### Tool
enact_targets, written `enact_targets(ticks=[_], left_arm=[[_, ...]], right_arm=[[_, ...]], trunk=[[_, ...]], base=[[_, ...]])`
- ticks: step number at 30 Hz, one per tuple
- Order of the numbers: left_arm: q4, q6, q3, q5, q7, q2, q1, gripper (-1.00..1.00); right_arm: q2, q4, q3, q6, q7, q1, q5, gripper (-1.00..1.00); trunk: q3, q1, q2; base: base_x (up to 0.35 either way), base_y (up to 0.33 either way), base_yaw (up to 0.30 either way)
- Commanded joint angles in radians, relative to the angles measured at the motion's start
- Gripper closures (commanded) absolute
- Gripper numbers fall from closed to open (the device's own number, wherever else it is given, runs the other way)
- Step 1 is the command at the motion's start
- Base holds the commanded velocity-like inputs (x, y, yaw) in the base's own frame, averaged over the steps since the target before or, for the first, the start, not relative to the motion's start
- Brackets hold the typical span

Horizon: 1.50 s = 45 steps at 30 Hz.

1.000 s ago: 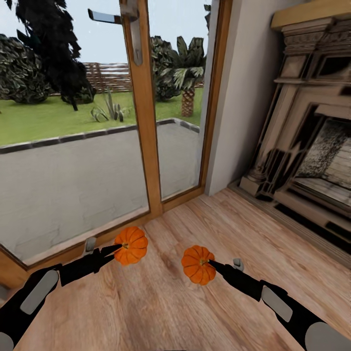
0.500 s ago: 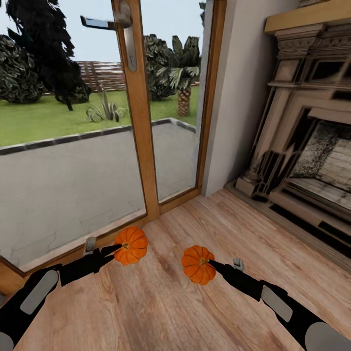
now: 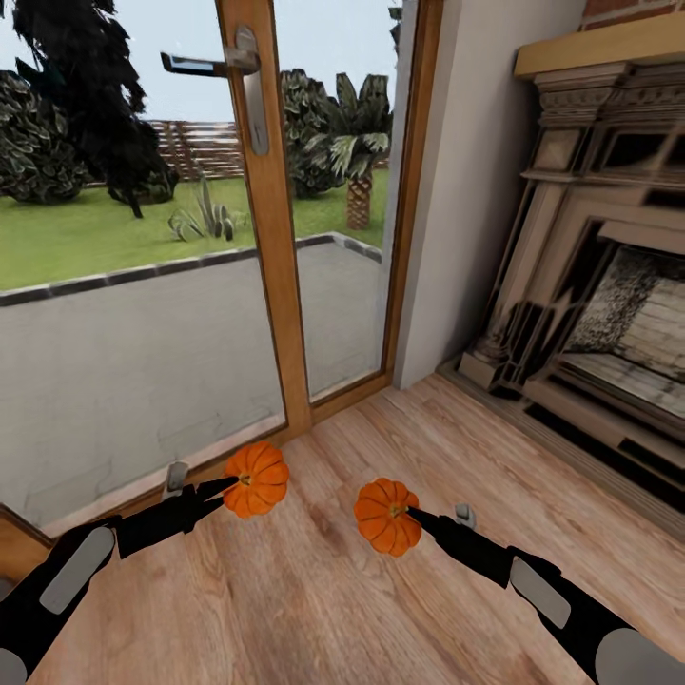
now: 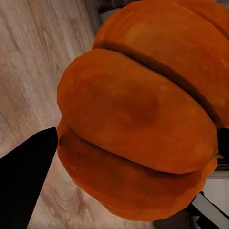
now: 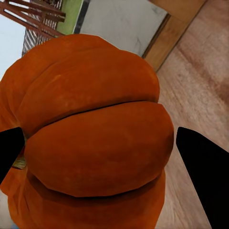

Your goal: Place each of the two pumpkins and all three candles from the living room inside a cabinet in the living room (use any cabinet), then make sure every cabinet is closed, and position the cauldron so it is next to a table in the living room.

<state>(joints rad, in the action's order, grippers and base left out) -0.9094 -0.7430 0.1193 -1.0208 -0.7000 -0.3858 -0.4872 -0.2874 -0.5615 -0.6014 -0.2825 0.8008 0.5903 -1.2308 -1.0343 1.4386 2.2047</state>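
Observation:
I hold two small orange pumpkins above the wood floor. My left gripper (image 3: 231,483) is shut on one pumpkin (image 3: 257,479), which swells large between the black fingers (image 4: 26,174) in the left wrist view as the pumpkin (image 4: 143,114). My right gripper (image 3: 407,514) is shut on the other pumpkin (image 3: 385,517), seen close up as the pumpkin (image 5: 90,138) between dark fingertips (image 5: 202,162). Candles, cabinet, cauldron and table are out of view.
A wood-framed glass door (image 3: 266,219) with a metal handle (image 3: 205,63) stands ahead, garden beyond. A white wall section (image 3: 466,190) and an ornate fireplace (image 3: 609,276) stand at the right. Wood floor (image 3: 314,590) spreads below the arms.
The whole picture has shifted slightly left and down, so the camera has turned a little to the right. Both arms and pumpkins keep the same place in view.

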Motion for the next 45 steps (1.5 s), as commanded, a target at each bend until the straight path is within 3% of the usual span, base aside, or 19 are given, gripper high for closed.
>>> enact_targets(ticks=[1,45], left_arm=[[0.0,-0.006,0.003,-0.007,0.0,-0.001,-0.001,1.0],[0.001,-0.006,0.003,-0.007,0.0,-0.001,-0.001,1.0]], right_arm=[[-0.001,0.0,-0.005,-0.006,0.001,0.001,-0.01,1.0],[-0.001,0.002,-0.006,-0.004,-0.001,0.001,-0.009,1.0]], trunk=[[0.002,-0.004,-0.007],[0.14,-0.173,-0.315]], base=[[0.0,0.0,0.0],[0.0,0.0,0.0]])
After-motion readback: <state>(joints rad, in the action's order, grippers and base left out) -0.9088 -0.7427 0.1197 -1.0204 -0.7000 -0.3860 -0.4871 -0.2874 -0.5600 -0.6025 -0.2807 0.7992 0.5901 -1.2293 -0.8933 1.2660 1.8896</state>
